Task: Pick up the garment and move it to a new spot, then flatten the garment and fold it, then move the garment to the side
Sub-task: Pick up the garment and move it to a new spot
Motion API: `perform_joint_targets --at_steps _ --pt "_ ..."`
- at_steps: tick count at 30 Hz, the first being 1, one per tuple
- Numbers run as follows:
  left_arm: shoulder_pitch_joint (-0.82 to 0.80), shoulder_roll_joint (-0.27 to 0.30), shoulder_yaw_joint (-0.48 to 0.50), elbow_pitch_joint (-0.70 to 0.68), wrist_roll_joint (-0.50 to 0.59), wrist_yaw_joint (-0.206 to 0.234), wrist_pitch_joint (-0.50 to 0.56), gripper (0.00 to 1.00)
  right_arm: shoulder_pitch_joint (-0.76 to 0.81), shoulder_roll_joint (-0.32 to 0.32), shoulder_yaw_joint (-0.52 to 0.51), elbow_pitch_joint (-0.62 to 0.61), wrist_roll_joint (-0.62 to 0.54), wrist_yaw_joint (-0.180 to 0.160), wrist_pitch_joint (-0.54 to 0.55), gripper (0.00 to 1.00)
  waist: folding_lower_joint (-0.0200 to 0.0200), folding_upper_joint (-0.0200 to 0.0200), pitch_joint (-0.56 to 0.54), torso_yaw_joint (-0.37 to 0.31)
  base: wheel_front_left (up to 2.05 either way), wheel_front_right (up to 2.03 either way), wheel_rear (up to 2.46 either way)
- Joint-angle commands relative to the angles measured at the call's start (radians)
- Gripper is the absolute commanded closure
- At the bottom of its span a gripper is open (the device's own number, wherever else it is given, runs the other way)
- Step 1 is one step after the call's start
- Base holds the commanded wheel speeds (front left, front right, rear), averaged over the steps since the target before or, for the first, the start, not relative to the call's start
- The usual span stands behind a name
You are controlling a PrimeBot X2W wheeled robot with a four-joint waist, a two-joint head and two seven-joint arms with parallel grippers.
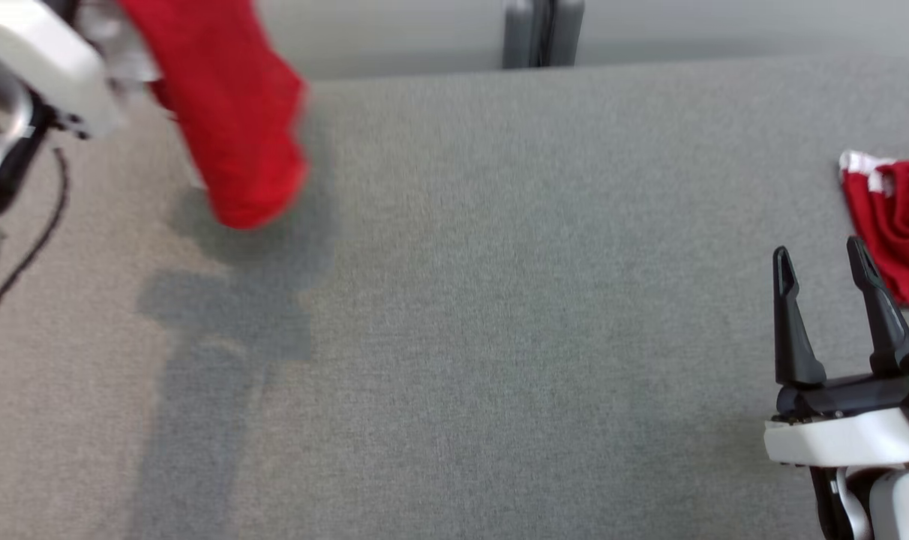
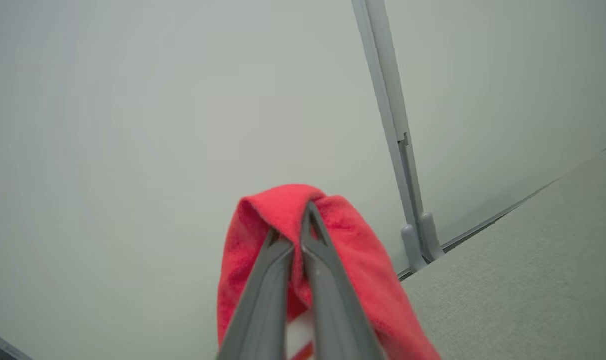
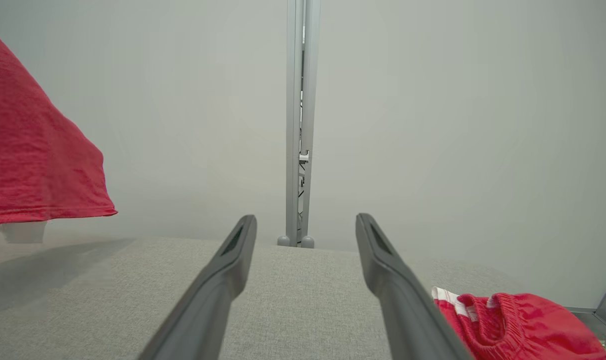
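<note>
Your left arm [image 1: 34,82] is raised at the upper left of the head view, its pale glossy shell blurred, with a thin black cable [image 1: 31,247] hanging beside it. Your right arm [image 1: 852,442] sits low at the lower right, its fingers pointing away from you over the surface [image 1: 499,300], a grey, finely woven cloth top. The garment [image 1: 229,112] is a soft red knit. It hangs in a loose fold from the left claw [image 2: 290,222], clear of the surface, and casts a shadow below. In the left wrist view the two slim dark fingers are pinched together on the red cloth, which drapes over their tips. The right claw [image 1: 822,259] stands wide and holds nothing. Just beside it, at the right edge, a second red piece [image 1: 893,232] with white trim lies crumpled on the surface. A grey metal post [image 1: 542,34] stands against the pale wall behind
</note>
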Motion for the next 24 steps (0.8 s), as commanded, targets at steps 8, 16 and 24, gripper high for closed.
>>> perform_joint_targets --at_steps 8,16,24 --pt "0.021 -0.108 -0.122 -0.165 -0.069 0.001 0.044 1.00 0.054 -0.005 -0.007 0.027 0.031 0.000 -0.012 0.00 0.0000 0.0000 -0.148 -0.009 0.00 0.00 0.00" --pt "0.099 -0.264 -0.169 -0.221 -0.123 0.021 0.010 1.00 0.063 -0.005 -0.009 0.033 0.045 0.000 -0.016 0.00 0.0000 0.0000 -0.146 -0.036 0.00 0.00 0.00" --pt "0.183 -0.376 -0.191 -0.057 -0.119 0.066 -0.128 1.00 0.027 -0.005 0.010 0.038 0.054 0.000 -0.017 0.00 0.0000 0.0000 -0.086 -0.087 0.00 0.00 0.00"
